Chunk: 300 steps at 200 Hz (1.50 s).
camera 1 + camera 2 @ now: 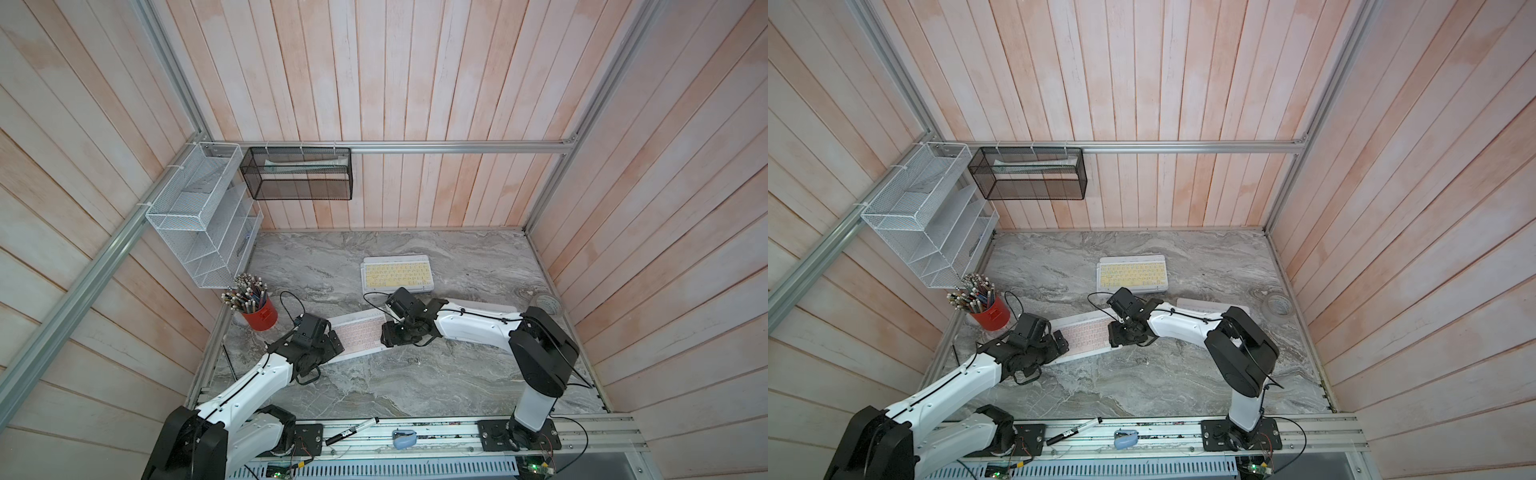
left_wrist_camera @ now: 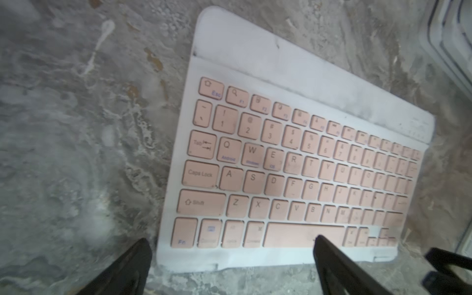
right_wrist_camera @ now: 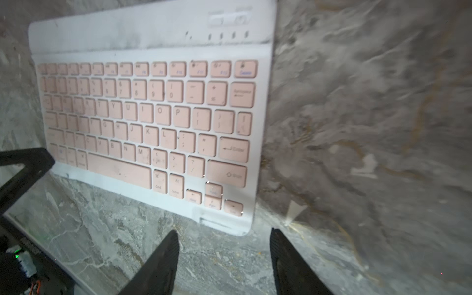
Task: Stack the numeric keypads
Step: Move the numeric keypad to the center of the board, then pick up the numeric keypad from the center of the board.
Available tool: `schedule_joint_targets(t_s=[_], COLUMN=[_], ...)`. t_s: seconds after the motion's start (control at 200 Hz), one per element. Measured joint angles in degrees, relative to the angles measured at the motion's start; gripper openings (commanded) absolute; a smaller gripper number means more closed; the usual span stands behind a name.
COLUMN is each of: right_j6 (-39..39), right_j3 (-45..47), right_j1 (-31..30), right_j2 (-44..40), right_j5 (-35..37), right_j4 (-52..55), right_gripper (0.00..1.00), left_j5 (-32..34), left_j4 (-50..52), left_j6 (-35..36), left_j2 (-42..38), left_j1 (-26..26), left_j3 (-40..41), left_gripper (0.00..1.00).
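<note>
A pink-keyed keyboard (image 1: 359, 332) (image 1: 1086, 332) with a white frame lies flat on the marble table, between my two grippers. My left gripper (image 1: 334, 343) (image 2: 231, 238) is wide open at its left end. One finger hovers over the space bar and the other is off the frame's edge. My right gripper (image 1: 388, 334) (image 3: 224, 230) is open at the right front corner (image 3: 242, 227), with only table between its fingers. A yellow-keyed keyboard (image 1: 397, 274) (image 1: 1131, 274) lies further back, with white edges showing under it. Another white keyboard (image 1: 486, 307) is mostly hidden under my right arm.
A red cup of pencils (image 1: 259, 316) stands at the left. A white mesh rack (image 1: 203, 224) and a black mesh basket (image 1: 299, 174) hang on the walls. A tape roll (image 1: 548, 303) lies at the right. A marker (image 1: 351, 431) and a blue object (image 1: 403, 438) rest on the front rail.
</note>
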<state>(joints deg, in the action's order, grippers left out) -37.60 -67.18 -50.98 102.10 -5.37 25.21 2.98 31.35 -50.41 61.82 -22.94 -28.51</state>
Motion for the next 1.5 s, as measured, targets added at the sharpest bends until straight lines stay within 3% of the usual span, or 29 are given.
schedule_joint_targets(t_s=[0.195, 0.375, 0.51, 0.595, 1.5], right_j6=[-1.36, -1.36, -1.6, -1.57, -2.73], right_j3=[-8.98, -15.63, -16.76, -16.76, -19.34], right_j1=[1.79, 0.96, 0.39, 0.17, -1.51], right_j2=[0.59, 4.31, 7.78, 9.86, 16.15], right_j5=[6.93, 9.57, 9.75, 9.55, 6.73], right_j4=[5.84, 8.04, 8.92, 9.25, 9.79], right_gripper=[0.63, 0.68, 0.84, 0.89, 0.85], left_j5=[6.64, 7.58, 7.28, 6.69, 1.18], left_j4=[1.46, 0.57, -0.68, -1.05, -7.82], left_j6=[0.66, 2.73, 4.37, 5.03, 6.03], left_j2=[1.14, 4.44, 8.04, 8.07, 7.91], left_j1=[0.15, 3.87, 4.31, 4.31, 4.31], left_j3=[-4.35, -7.3, -8.72, -8.72, -3.19], left_gripper=[1.0, 1.0, 1.0, 1.0, 1.0])
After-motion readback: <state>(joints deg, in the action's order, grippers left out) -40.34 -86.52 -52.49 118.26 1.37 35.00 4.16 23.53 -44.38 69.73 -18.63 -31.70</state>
